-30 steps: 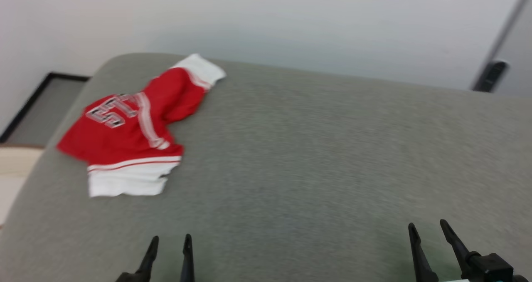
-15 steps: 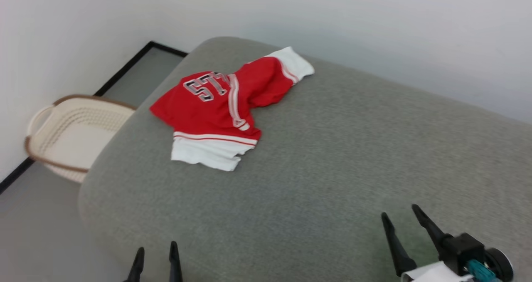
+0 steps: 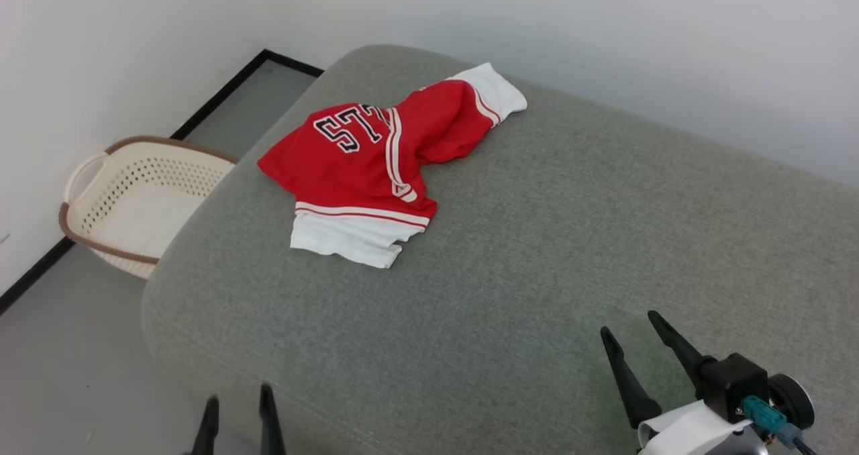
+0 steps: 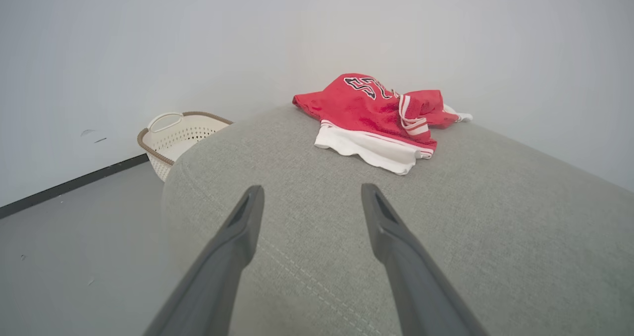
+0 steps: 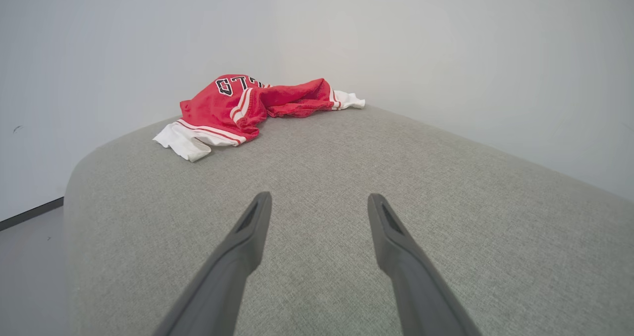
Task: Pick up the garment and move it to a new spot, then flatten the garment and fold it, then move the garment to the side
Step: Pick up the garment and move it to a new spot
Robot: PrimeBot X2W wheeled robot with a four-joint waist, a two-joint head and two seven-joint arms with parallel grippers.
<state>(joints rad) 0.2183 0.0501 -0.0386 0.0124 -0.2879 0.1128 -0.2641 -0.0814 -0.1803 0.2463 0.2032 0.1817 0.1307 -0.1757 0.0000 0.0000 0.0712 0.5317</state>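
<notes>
You are at the very start: none of the three stages shows as done. The red short-sleeved jersey shirt with white striped sleeve ends and black block letters [image 3: 362, 166] lies crumpled in a loose heap near the far left corner of the grey woven-fabric cushion [image 3: 537, 254], one white sleeve end pointing toward you and the other toward the wall. It is bunched and twisted, neither flattened nor folded, and nothing is touching it.

Your left claw [image 3: 239, 396] hangs at the near left edge of the cushion with its fingers spread wide and nothing between them. The left wrist view shows the same open gap [image 4: 312, 190], with the shirt [image 4: 366, 113] well ahead. Your right claw [image 3: 629, 323] is over the near right part of the cushion, also wide and empty. In its own wrist view [image 5: 320, 196] the shirt [image 5: 233, 105] sits far off to the left.

A cream perforated plastic basket with a brown rim [image 3: 144, 166] stands on the floor just beside the cushion's left end.

By my reading, everything is left to do: reach and lift the shirt, set it down elsewhere, spread it flat, fold it, then shift it aside.
</notes>
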